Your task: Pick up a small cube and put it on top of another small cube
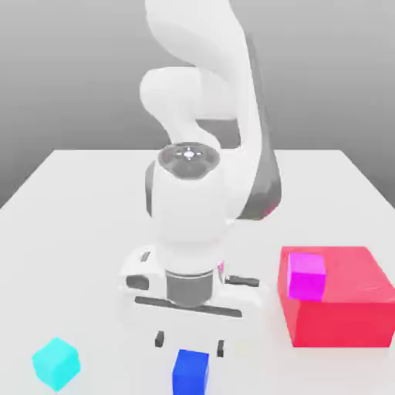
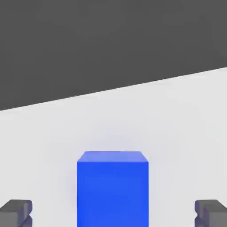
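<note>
The white arm reaches down above the counter, its open jaws hanging level, fingertips apart.

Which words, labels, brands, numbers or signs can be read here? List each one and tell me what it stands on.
There are none: no readable text or sign on the arm, the gripper, the blue cube, the cyan cube, the magenta cube, the red block or the table.
</note>
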